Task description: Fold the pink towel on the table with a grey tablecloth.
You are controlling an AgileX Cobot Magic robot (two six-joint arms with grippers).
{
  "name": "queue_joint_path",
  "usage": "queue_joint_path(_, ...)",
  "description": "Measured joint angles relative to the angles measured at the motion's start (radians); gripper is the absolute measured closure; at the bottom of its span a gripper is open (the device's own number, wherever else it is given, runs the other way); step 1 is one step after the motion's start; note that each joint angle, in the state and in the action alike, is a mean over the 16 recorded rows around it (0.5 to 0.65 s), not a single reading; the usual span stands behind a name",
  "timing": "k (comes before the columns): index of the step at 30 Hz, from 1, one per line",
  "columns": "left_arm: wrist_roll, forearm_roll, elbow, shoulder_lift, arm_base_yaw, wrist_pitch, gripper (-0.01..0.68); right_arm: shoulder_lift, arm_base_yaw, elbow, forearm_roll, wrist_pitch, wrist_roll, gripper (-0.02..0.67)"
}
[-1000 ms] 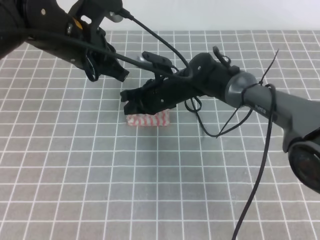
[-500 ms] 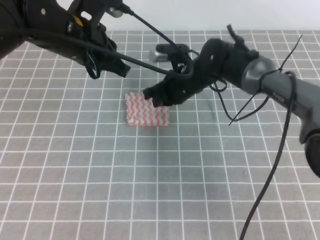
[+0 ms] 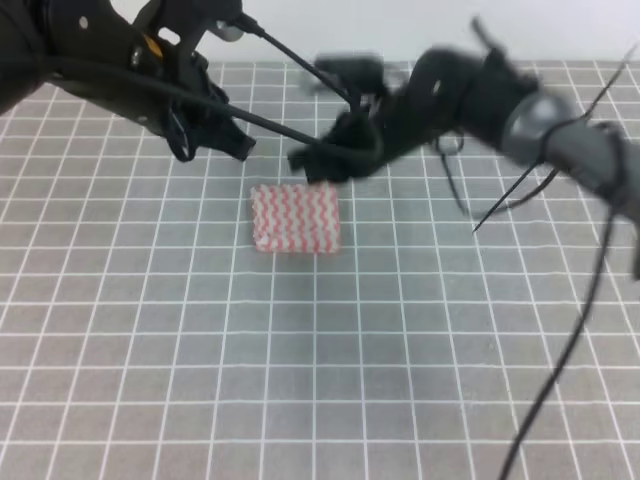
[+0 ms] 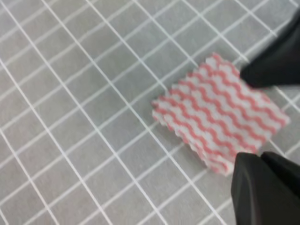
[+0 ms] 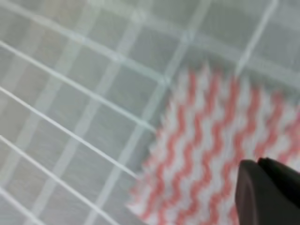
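Writing or brand marks cannot be made out anywhere; the only colour accent is a small orange patch on the left arm, too small to read. Folded into a compact rectangle with layered edges showing along one side, the pink towel (image 3: 296, 218) (image 4: 219, 114) (image 5: 213, 150) lies flat on the table with a grey tablecloth (image 3: 300, 380) (image 4: 70, 93) (image 5: 61, 93), left of centre and toward the far side, its pink-and-white zigzag stripes running across it. Both grippers hang above the cloth, clear of the towel: the left gripper (image 3: 235, 143) far-left of it, the right gripper (image 3: 312, 162) just beyond its far edge and motion-blurred, and whether the left gripper's fingers are apart or together cannot be told.
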Motion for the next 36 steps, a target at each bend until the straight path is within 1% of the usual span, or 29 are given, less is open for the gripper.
queue_joint_path(8, -0.098, 0.076, 0.091, -0.125, 0.000, -0.046, 0.673, -0.156, 0.000, 0.036, -0.032, -0.022, -0.001, 0.665)
queue_joint_path(12, -0.164, 0.120, 0.175, -0.233, 0.000, -0.090, 0.673, -0.244, 0.000, 0.107, -0.033, -0.079, 0.000, 0.665)
queue_joint_path(15, -0.216, 0.151, 0.245, -0.324, 0.000, -0.117, 0.673, -0.314, 0.001, 0.190, -0.029, -0.141, 0.000, 0.665)
queue_joint_path(18, -0.261, 0.169, 0.318, -0.425, 0.000, -0.131, 0.673, -0.402, 0.001, 0.310, -0.018, -0.228, 0.000, 0.665)
queue_joint_path(23, -0.320, 0.178, 0.428, -0.599, 0.000, -0.128, 0.673, -0.566, 0.001, 0.558, -0.002, -0.385, 0.000, 0.665)
queue_joint_path(31, -0.404, 0.174, 0.605, -0.887, 0.000, -0.062, 0.673, -0.865, 0.002, 1.022, 0.009, -0.636, -0.001, 0.665)
queue_joint_path(36, -0.447, 0.156, 0.733, -1.076, 0.000, -0.022, 0.673, -1.042, 0.002, 1.262, 0.008, -0.753, -0.001, 0.665)
